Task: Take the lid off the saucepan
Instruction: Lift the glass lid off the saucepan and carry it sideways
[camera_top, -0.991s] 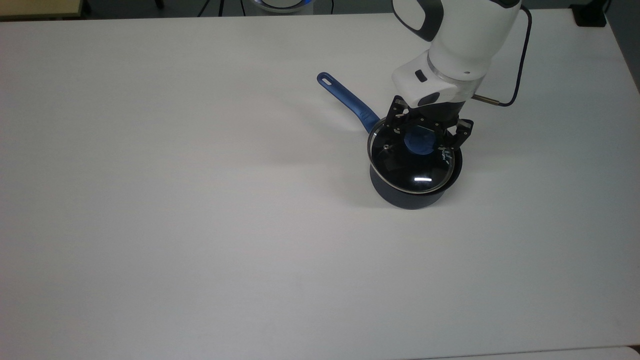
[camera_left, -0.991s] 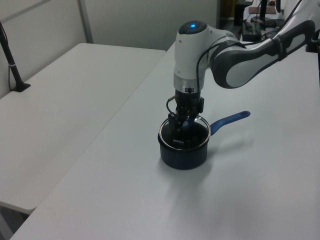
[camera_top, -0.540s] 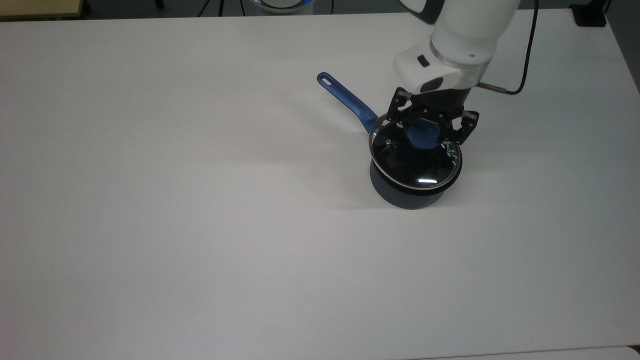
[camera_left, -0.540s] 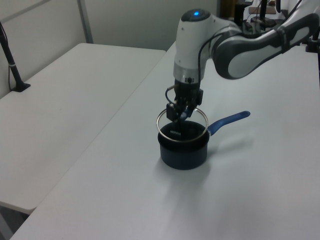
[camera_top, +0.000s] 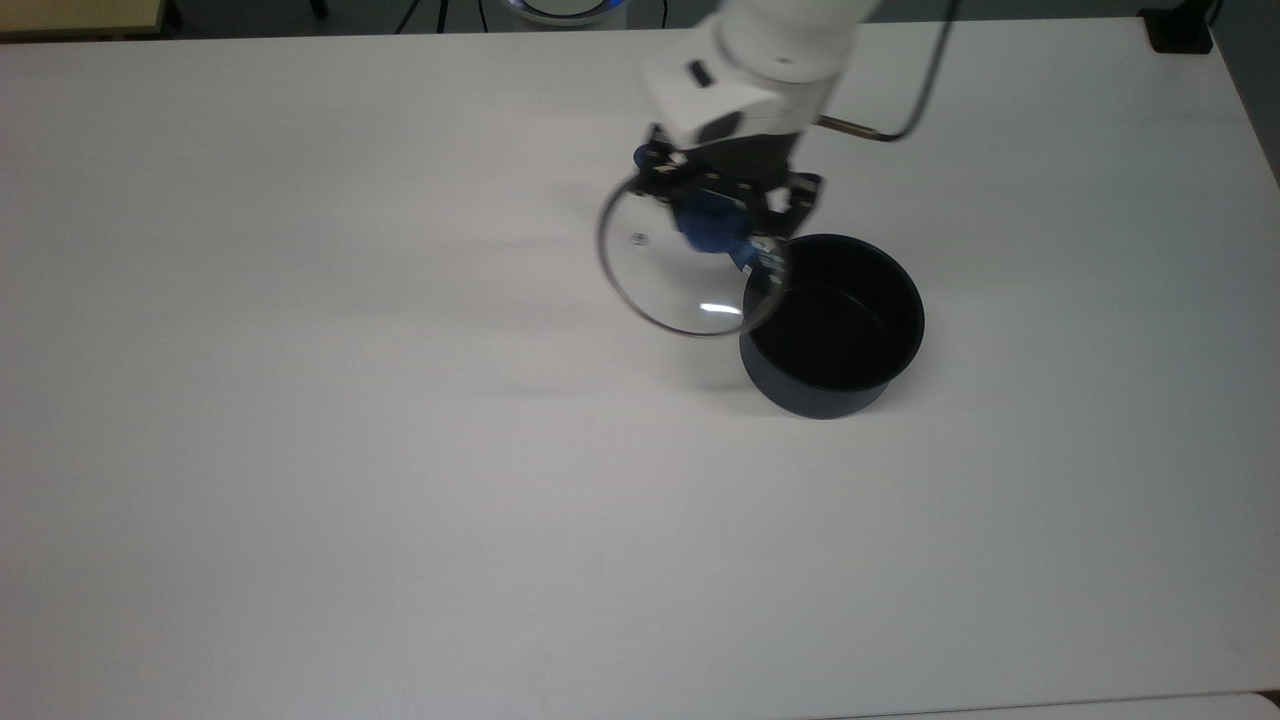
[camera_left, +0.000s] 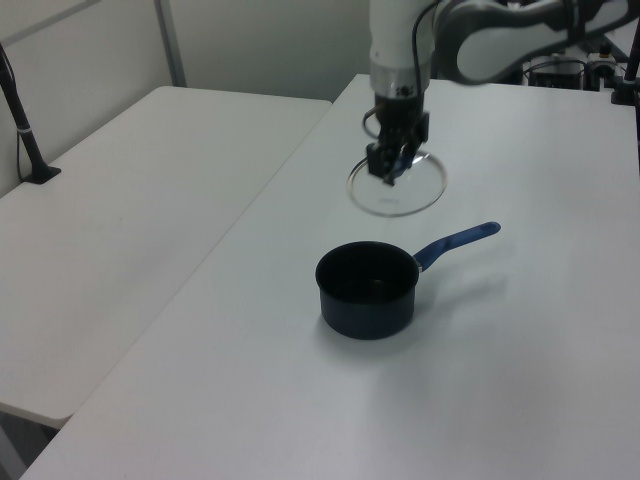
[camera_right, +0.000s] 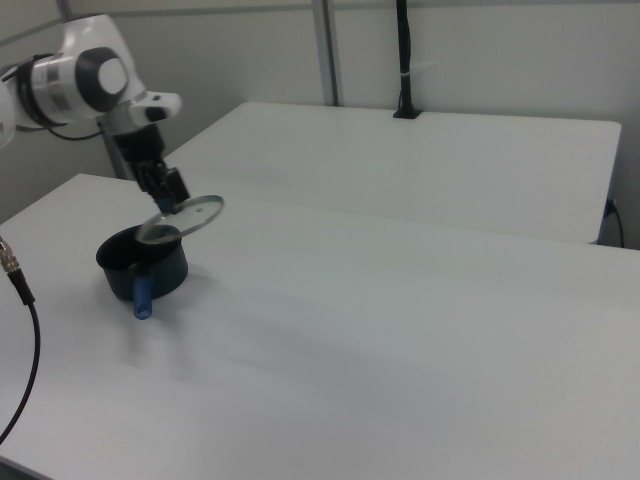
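2 white tables (camera_left: 120, 210) are standing side by side before a pale wall. The gripper (camera_top: 722, 215) is clenching the lid (camera_top: 680, 270) by its knob, airborne beside the open saucepan (camera_top: 835, 335).

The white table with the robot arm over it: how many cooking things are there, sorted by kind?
Saucepan: 1, open on the table.
Lid: 1, held in the air by the gripper.
Total: 2.
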